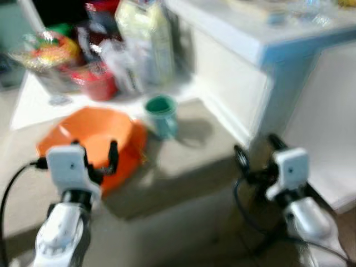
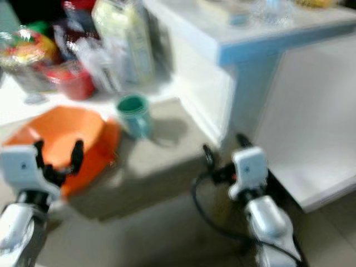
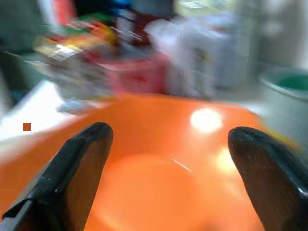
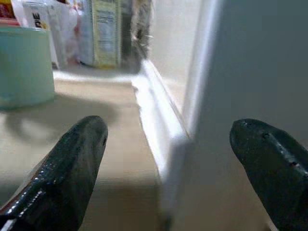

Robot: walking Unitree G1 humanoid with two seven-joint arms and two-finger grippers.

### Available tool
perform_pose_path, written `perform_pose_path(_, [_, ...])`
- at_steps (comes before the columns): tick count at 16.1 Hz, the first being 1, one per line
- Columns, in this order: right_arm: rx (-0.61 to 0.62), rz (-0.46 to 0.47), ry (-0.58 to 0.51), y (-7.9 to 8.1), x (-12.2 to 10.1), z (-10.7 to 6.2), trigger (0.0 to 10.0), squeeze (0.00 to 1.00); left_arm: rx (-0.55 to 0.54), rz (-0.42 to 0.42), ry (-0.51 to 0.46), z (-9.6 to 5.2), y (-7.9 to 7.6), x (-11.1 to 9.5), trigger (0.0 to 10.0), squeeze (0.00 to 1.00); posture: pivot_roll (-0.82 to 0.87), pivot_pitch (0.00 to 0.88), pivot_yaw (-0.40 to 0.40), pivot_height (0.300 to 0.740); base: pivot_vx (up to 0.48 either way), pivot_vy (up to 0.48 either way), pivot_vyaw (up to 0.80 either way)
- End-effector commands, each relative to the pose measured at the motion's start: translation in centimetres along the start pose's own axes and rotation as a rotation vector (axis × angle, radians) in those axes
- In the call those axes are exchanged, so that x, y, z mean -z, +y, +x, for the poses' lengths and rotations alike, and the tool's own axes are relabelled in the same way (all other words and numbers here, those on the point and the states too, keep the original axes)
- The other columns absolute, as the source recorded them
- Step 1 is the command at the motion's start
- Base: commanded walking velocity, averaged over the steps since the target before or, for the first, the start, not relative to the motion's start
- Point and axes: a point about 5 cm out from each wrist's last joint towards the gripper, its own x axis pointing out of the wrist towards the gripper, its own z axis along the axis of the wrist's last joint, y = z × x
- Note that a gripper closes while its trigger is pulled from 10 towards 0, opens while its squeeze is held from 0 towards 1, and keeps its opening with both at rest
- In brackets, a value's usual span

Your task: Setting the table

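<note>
Orange bowl (image 1: 97, 136) sits on the tan table (image 1: 183, 183), in front of our left side, just ahead of the left hand (image 1: 99, 153). Left wrist view: the bowl's inside lies right between the two black fingers (image 3: 72, 168) — hand wide, nothing held. A teal cup (image 1: 162, 115) stands upright just beside the bowl's far right edge; can't tell if they touch.

Right hand (image 1: 257, 153) is wide too and empty, low over the table near the base of the white cabinet (image 1: 233, 83), well apart from the bowl. The cup shows at the edge of its wrist view.

Behind the bowl: a clutter of bags, a red container (image 1: 94, 83) and a tall yellowish package (image 1: 146, 39). The white tabletop (image 1: 261, 33) above right carries a few blurred items.

Risks from here, as we judge it:
- All views are motion-blurred — closing now could miss the rim.
- The bowl is wide and shallow; a pinch on one edge may tip it or let it slide out.
- The cup is close enough to get knocked over if the bowl shifts right.
- The right hand could scrape the cabinet.
</note>
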Motion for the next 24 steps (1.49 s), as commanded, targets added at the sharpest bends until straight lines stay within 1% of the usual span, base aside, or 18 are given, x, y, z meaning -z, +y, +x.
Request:
perform_pose_path(1, [-0.042,0.009,-0.021,0.8,-0.5,0.6,10.0,0.0,-0.06,0.035,0.003,-0.2,1.0,-0.3,10.0,0.0,-0.12,0.0,0.072,0.74,0.0,0.0,0.0])
perform_pose_path(2, [-0.044,0.014,-0.02,0.9,-0.5,0.6,10.0,0.0,-0.091,0.056,-0.004,0.6,1.9,-1.0,10.0,0.0,-0.12,0.0,0.074,0.74,0.0,0.0,0.0])
perform_pose_path(3, [-0.045,0.014,-0.02,1.0,-0.5,0.6,10.0,0.0,-0.09,0.059,-0.006,0.8,2.0,-1.1,10.0,0.0,-0.12,0.0,0.074,0.74,0.0,0.0,0.0])
perform_pose_path(4, [-0.044,0.016,-0.02,1.0,-0.5,0.7,10.0,0.0,-0.1,0.036,-0.003,1.2,2.3,-1.3,10.0,0.0,-0.11,0.0,0.082,0.74,0.0,0.0,0.0])
perform_pose_path(5, [-0.045,0.019,-0.018,1.1,-0.4,0.7,10.0,0.0,-0.117,0.014,0.002,2.1,2.9,-1.8,10.0,0.0,-0.11,0.0,0.083,0.74,0.0,0.0,0.0])
perform_pose_path(6, [-0.046,0.023,-0.014,1.1,-0.4,0.7,10.0,0.0,-0.151,-0.037,0.029,3.9,4.4,-2.8,10.0,0.0,-0.11,0.0,0.082,0.74,0.0,0.0,0.0])
perform_pose_path(7, [-0.048,0.022,-0.013,1.1,-0.4,0.7,10.0,0.0,-0.181,-0.048,0.022,5.4,5.8,-4.4,10.0,0.0,-0.1,0.0,0.081,0.74,0.0,0.0,0.0])
perform_pose_path(8, [-0.05,0.022,-0.012,1.1,-0.4,0.7,10.0,0.0,-0.191,-0.037,0.006,6.4,6.7,-5.8,10.0,0.0,-0.1,0.0,0.082,0.74,0.0,0.0,0.0])
perform_pose_path(9, [-0.051,0.022,-0.012,1.1,-0.4,0.7,10.0,0.0,-0.192,-0.03,0.002,7.0,7.2,-6.7,10.0,0.0,-0.11,0.0,0.083,0.74,0.0,0.0,0.0])
perform_pose_path(10, [-0.052,0.022,-0.009,1.1,-0.4,0.7,10.0,0.0,-0.187,-0.06,0.048,7.6,7.6,-6.9,10.0,0.0,-0.11,0.0,0.086,0.74,0.0,0.0,0.0])
perform_pose_path(11, [-0.049,0.022,-0.008,1.1,-0.5,0.6,10.0,0.0,-0.178,-0.113,0.109,7.7,7.4,-6.4,10.0,0.0,-0.11,0.0,0.087,0.74,0.0,0.0,0.0])
perform_pose_path(13, [-0.047,0.023,-0.005,1.1,-0.5,0.5,10.0,0.0,-0.183,-0.222,0.258,7.6,6.8,-4.4,10.0,0.0,-0.12,0.0,0.089,0.74,0.0,0.0,0.0])
perform_pose_path(14, [-0.046,0.024,-0.003,1.1,-0.5,0.5,10.0,0.0,-0.186,-0.252,0.296,7.6,6.8,-4.0,10.0,0.0,-0.12,0.0,0.088,0.74,0.0,0.0,0.0])
perform_pose_path(15, [-0.047,0.027,0.003,1.2,-0.4,0.4,10.0,0.0,-0.186,-0.324,0.403,7.7,6.6,-3.0,10.0,0.0,-0.12,0.0,0.089,0.74,0.0,0.0,0.0])
perform_pose_path(17, [-0.051,0.027,0.005,1.2,-0.4,0.3,10.0,0.0,-0.174,-0.357,0.463,7.7,6.4,-2.7,10.0,0.0,-0.12,0.0,0.088,0.74,0.0,0.0,0.0])
perform_pose_path(20, [-0.055,0.029,0.013,1.3,-0.3,0.3,10.0,0.0,-0.183,-0.392,0.532,7.7,6.3,-2.6,10.0,0.0,-0.12,0.0,0.088,0.74,0.0,0.0,0.0])
perform_pose_path(21, [-0.056,0.03,0.018,1.3,-0.2,0.3,10.0,0.0,-0.193,-0.394,0.544,7.8,6.7,-2.9,10.0,0.0,-0.12,0.0,0.09,0.74,0.0,0.0,0.0])
perform_pose_path(24, [-0.061,0.032,0.024,1.5,0.0,0.4,10.0,0.0,-0.196,-0.387,0.555,7.8,7.1,-3.2,10.0,0.0,-0.12,0.0,0.091,0.74,0.0,0.0,0.0])
